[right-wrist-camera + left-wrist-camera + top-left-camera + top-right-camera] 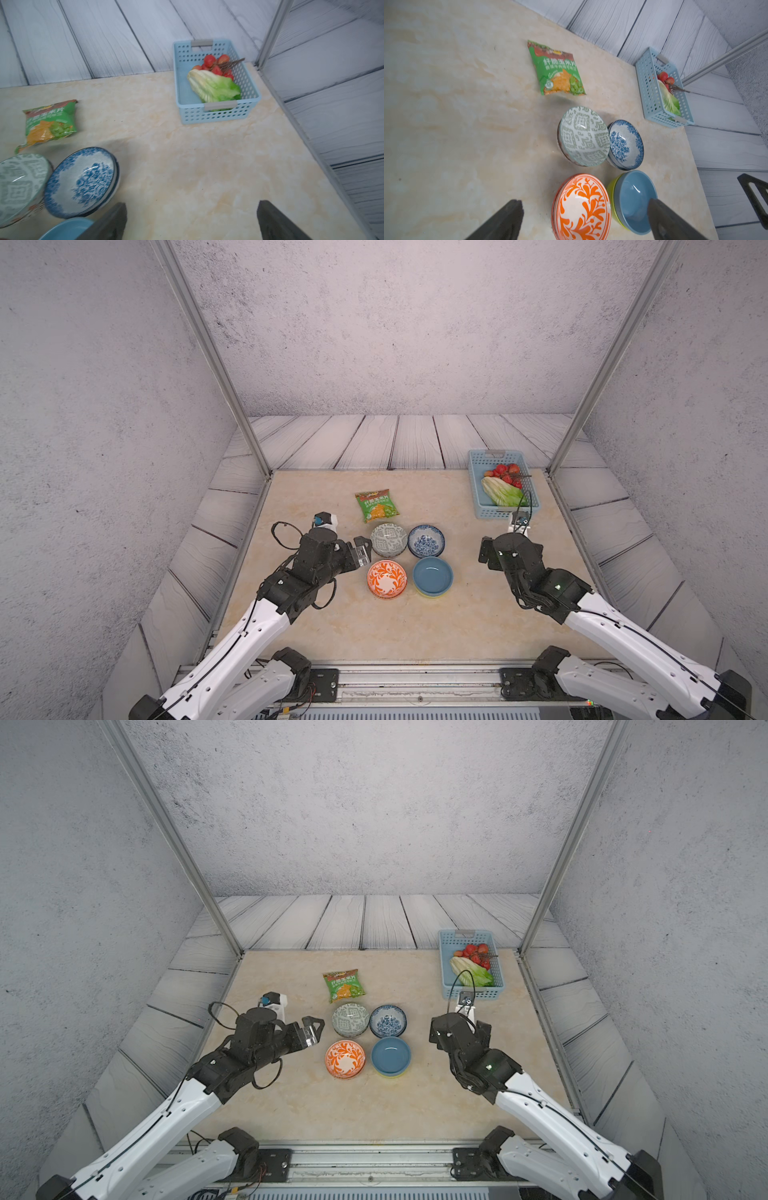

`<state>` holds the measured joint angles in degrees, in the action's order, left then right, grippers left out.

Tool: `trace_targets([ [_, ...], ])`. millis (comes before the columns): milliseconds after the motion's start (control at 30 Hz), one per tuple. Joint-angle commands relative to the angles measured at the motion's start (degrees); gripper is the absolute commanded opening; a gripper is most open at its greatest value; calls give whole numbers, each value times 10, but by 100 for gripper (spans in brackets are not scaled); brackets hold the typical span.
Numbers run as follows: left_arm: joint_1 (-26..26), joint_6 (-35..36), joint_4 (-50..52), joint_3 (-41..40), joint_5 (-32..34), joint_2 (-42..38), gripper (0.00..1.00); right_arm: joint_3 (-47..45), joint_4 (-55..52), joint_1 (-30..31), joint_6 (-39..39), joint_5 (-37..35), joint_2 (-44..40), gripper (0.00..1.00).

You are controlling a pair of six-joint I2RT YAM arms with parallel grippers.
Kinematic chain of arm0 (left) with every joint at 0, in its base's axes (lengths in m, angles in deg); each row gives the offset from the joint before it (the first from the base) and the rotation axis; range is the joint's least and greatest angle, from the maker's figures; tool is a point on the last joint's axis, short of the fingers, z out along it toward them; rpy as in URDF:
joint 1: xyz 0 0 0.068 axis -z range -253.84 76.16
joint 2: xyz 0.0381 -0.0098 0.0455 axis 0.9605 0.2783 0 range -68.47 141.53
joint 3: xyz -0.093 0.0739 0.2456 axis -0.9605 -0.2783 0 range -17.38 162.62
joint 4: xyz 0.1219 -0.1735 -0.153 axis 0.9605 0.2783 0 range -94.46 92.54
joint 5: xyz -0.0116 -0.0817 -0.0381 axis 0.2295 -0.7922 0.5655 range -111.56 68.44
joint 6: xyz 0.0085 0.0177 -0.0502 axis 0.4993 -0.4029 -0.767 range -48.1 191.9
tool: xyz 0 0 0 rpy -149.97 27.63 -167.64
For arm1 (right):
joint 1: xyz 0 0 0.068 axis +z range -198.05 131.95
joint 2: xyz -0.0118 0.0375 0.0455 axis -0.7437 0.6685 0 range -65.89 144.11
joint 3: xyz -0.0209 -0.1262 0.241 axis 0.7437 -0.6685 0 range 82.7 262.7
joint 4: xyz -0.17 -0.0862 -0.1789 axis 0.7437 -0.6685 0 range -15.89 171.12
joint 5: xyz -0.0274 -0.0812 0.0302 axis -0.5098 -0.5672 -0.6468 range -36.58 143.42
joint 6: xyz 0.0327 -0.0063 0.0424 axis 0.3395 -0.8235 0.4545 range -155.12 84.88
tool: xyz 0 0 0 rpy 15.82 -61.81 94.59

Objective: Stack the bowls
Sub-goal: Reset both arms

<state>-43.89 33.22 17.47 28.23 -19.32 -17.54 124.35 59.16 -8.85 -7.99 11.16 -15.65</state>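
Four nested pairs stand in a tight square in the middle of the surface (374,626). Starting at the left: my left tool (362,549) hangs with its jaws wide apart and empty, just beside the grey geometric bowl (388,538), which sits in another bowl whose rim barely shows. Nearer my base is the orange-white bowl (386,577), likewise the top of a pair. To their right come the blue-white floral bowl (425,540) on its twin and the plain blue bowl (433,576) inside the lime-green bowl (611,193). Further right, well apart from the cluster, my right tool (192,204) is spread open too, holding nothing. As I judge it, the pairs have yet to be merged, and what matters is reach: the grey and orange pairs lie just to the right of my left tool, while the right tool would have to travel leftward to the blue pair. Round bowls have no long axis, so any stretch of rim will serve.
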Motion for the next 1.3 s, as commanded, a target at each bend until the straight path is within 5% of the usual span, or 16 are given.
trace_targets([
  [0, -14, 96, -1, 33, 142, -2, 100, -81, 204, -1, -157, -126, -41, 99],
  [133, -45, 246, -146, -42, 268, -8, 100, -156, 334, -11, -239, -194, -48, 99],
  [233, -63, 335, -256, -108, 305, 6, 100, -185, 365, -49, -228, -146, -41, 99],
  [533, -153, 349, -430, -209, 289, 71, 100, -235, 466, -189, -196, -21, 56, 99],
  [667, -193, 317, -458, -195, 262, 128, 100, -264, 580, -209, -205, -10, 139, 99],
  [1000, -219, 403, -644, -226, 165, 278, 100, -253, 797, -237, -298, 69, 305, 99],
  [1100, -233, 404, -695, -226, 147, 329, 100, -283, 999, -258, -315, 101, 408, 99],
  [1267, -273, 409, -749, -230, 16, 377, 100, -276, 898, -287, -295, 196, 390, 99],
])
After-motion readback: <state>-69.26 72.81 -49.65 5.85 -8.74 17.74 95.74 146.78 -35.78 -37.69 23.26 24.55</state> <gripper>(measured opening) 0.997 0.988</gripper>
